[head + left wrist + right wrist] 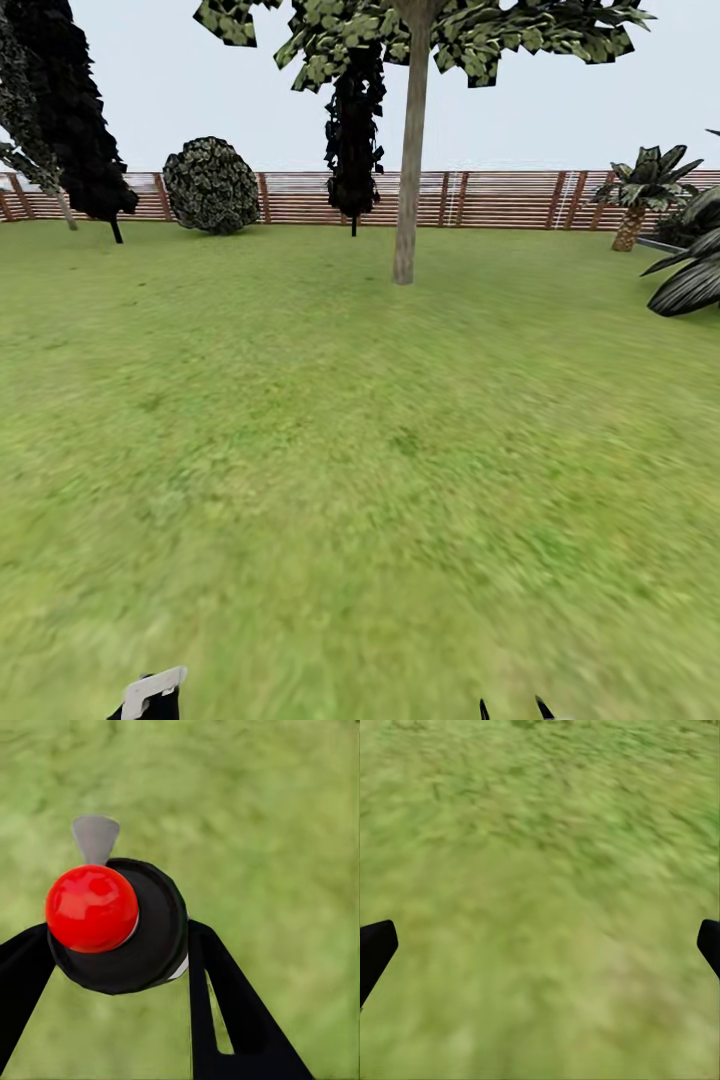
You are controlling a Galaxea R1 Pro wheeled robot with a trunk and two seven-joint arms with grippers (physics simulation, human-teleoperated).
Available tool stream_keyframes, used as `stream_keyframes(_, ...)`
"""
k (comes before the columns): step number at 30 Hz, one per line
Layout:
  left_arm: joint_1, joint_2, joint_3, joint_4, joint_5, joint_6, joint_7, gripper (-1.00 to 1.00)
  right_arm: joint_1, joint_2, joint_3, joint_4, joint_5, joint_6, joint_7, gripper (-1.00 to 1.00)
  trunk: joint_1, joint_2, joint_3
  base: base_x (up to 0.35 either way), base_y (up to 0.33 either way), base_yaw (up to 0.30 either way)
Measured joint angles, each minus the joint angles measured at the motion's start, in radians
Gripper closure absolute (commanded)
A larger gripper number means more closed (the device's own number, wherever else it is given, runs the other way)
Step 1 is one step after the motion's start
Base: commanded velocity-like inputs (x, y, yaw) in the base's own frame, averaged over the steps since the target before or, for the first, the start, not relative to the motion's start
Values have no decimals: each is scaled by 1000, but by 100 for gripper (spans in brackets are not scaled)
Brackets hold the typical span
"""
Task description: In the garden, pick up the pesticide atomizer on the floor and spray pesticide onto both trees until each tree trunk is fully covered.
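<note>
No lettering anywhere here: the pesticide atomizer shows a plain red knob and black body with no label, brand or number, and the brown slat fence across the back of the lawn carries no sign or writing that can be read.

right gripper spread wide | lawn beneath, apparently blurred

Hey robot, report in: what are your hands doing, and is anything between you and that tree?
Left gripper shut on pesticide atomizer. Right gripper open, over grass. Tree trunk ahead across lawn, nothing in the way.
</note>
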State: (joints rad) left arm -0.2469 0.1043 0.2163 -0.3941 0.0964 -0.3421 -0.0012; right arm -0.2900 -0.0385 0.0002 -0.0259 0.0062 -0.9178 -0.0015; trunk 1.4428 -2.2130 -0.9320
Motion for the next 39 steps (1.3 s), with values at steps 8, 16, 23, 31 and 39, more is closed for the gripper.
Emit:
stream_keyframes(8, 0, 0, 0, 0, 0, 0, 1, 100, 0, 0, 1, 0, 0, 0, 0, -100, 0, 0, 0, 340, 0, 0)
stream_keyframes(16, 0, 0, 0, 2, 0, 0, 2, 100, 0, -1, 1, 0, 0, -1, 0, -100, 0, 0, 0, 340, 0, 0)
stream_keyframes(23, 0, 0, 0, 3, 0, 1, 0, 100, 0, 0, 0, 0, 0, 0, 0, -100, 0, 0, 0, 340, 0, 0)
stream_keyframes(31, 0, 0, 0, 1, 0, 0, 1, 100, 0, 0, 0, 0, 0, 0, 0, -100, 0, 0, 0, 340, 0, 0)
stream_keyframes(39, 0, 0, 0, 0, 0, 0, 0, 100, 0, 0, 0, 0, 0, 0, 0, -100, 0, 0, 0, 340, 0, 0)
